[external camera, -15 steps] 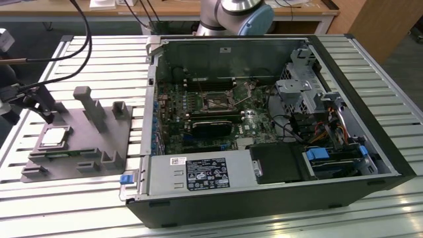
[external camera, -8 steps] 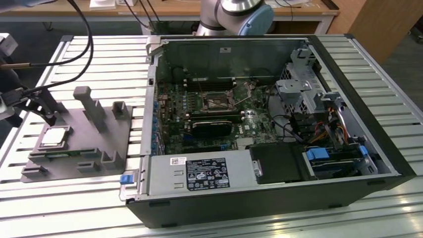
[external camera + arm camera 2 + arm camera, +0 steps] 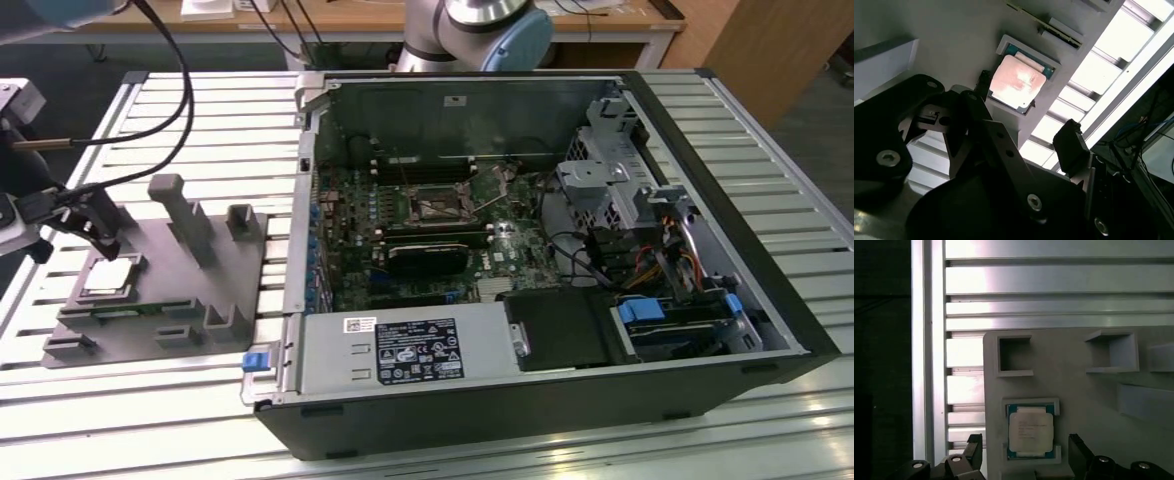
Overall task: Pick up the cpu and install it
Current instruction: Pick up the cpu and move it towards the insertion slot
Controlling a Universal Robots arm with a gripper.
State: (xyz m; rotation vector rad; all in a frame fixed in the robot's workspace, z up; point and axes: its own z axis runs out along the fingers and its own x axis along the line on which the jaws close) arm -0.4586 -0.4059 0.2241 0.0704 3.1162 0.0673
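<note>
The cpu (image 3: 1030,432) lay flat, metal top up, in a shallow pocket of the grey tray (image 3: 147,330). It was so nearly square that no long axis could be made out. Its edges ran square with the pocket walls and with the tray's own edges (the pale rim and a thin band of green showed all round the silver lid).

The tool (image 3: 83,240) hung just above that pocket with its two dark fingers (image 3: 975,450) spread wide, one to either side of the chip. It held nothing and touched nothing that could be seen.

The tray sat on a tabletop (image 3: 747,130) of pale aluminium slats, toward the exterior view's left. Just beside it, toward that view's right, a black computer case (image 3: 467,430) lay on its side with the panel off. That exposed the green circuit board (image 3: 354,215) and its metal-framed socket (image 3: 438,207).

Black cables (image 3: 174,90) trailed down toward the tool. Behind the case stood the arm (image 3: 474,30), and beyond it a pale wooden desk (image 3: 347,18).
</note>
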